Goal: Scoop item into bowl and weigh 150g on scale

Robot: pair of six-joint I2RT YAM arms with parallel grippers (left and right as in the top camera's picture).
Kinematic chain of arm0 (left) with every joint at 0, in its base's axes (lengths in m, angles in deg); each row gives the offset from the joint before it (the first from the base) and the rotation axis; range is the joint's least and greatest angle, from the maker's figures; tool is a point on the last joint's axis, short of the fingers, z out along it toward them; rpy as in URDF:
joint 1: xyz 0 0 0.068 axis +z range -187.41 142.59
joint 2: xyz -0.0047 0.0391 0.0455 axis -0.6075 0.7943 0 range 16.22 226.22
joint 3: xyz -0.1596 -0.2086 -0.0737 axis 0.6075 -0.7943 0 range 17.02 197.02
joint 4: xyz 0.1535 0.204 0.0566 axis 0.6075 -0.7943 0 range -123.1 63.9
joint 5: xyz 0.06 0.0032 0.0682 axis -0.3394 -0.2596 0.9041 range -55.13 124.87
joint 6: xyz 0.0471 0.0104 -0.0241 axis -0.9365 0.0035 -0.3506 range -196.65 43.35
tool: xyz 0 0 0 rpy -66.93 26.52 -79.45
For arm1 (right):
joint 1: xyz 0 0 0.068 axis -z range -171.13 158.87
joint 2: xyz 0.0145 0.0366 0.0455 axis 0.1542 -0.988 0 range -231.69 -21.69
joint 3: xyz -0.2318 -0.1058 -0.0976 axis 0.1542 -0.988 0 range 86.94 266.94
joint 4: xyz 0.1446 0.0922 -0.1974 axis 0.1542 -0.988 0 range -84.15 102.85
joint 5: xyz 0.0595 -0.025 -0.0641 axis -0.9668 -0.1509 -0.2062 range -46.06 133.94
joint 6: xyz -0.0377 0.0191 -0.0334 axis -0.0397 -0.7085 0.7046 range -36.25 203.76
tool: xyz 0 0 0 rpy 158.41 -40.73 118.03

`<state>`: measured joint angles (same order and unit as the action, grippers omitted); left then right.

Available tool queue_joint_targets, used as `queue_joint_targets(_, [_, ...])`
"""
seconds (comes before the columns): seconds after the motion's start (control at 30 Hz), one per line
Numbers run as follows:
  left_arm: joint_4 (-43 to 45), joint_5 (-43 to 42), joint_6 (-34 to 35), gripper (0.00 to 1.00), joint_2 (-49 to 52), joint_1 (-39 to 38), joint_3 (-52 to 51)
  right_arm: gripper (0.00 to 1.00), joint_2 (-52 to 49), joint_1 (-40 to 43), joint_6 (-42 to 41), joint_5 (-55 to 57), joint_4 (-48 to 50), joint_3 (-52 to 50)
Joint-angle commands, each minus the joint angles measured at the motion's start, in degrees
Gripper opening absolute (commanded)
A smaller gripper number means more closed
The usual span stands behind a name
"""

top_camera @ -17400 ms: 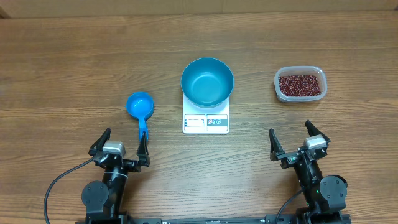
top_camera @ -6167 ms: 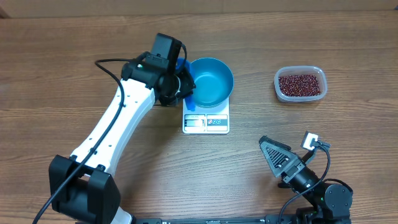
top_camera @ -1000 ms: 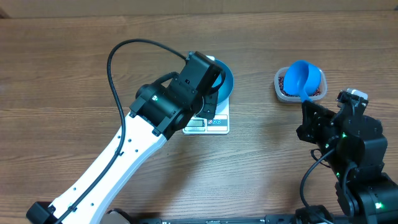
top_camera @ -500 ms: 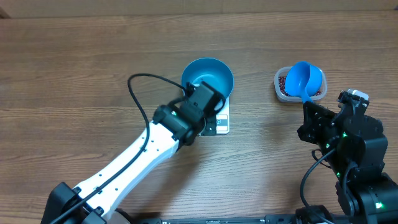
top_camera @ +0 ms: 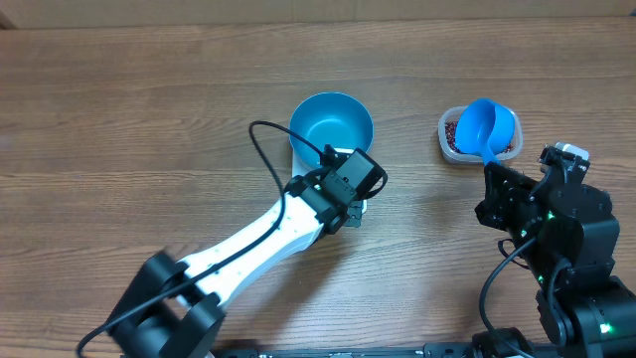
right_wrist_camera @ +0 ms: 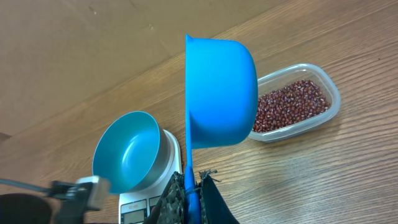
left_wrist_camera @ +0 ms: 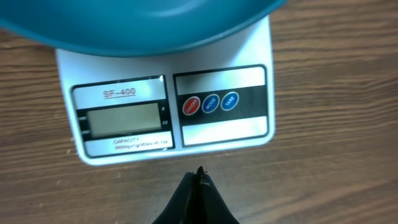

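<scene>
Our left tool [left_wrist_camera: 199, 179], pinched shut and empty, points at the buttons [left_wrist_camera: 210, 103] of the scale [left_wrist_camera: 124, 118], likely to zero it under the empty bowl [top_camera: 331, 127]. Our right tool [right_wrist_camera: 193, 182] clamps the scoop [right_wrist_camera: 221, 93] above the beans [right_wrist_camera: 289, 106] in their tub [right_wrist_camera: 334, 93] on the desk [top_camera: 119, 119], ready to dip.

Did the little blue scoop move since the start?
Yes. The scoop went from left of the bowl to its right, above the bean tub.
</scene>
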<state>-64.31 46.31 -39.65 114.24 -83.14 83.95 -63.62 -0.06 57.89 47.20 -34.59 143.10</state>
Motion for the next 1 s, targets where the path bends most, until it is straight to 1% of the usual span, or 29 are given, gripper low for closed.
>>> queue_joint_targets(0.0, [1.55,1.95,-2.34,0.04,2.99,0.22,1.25,0.04,0.42,0.39,0.50,0.57,0.37,1.60])
queue_joint_targets(0.2, [5.18,2.84,-3.85,0.04,6.40,0.42,1.60,0.04,0.42,0.39,0.68,0.57,0.35,1.55])
queue_joint_targets(0.4, [6.34,5.73,-3.85,0.04,6.78,0.50,1.60,0.04,0.42,0.39,0.68,0.55,0.33,1.55])
queue_joint_targets(0.6, [6.88,5.68,-3.80,0.04,7.63,0.92,1.60,0.04,0.42,0.39,0.68,0.55,0.13,1.55])
queue_joint_targets(0.77, [7.19,5.01,-3.87,0.04,8.39,2.75,1.60,0.04,0.42,0.37,0.68,0.55,-0.55,1.55])
queue_joint_targets(0.9, [7.65,2.01,-5.77,0.04,9.53,3.78,1.60,0.04,0.42,0.39,0.68,0.55,-0.90,1.55])
queue_joint_targets(0.97, [7.98,2.08,-6.56,0.04,9.55,3.78,1.60,0.04,0.42,0.39,0.68,0.55,-0.87,1.55])
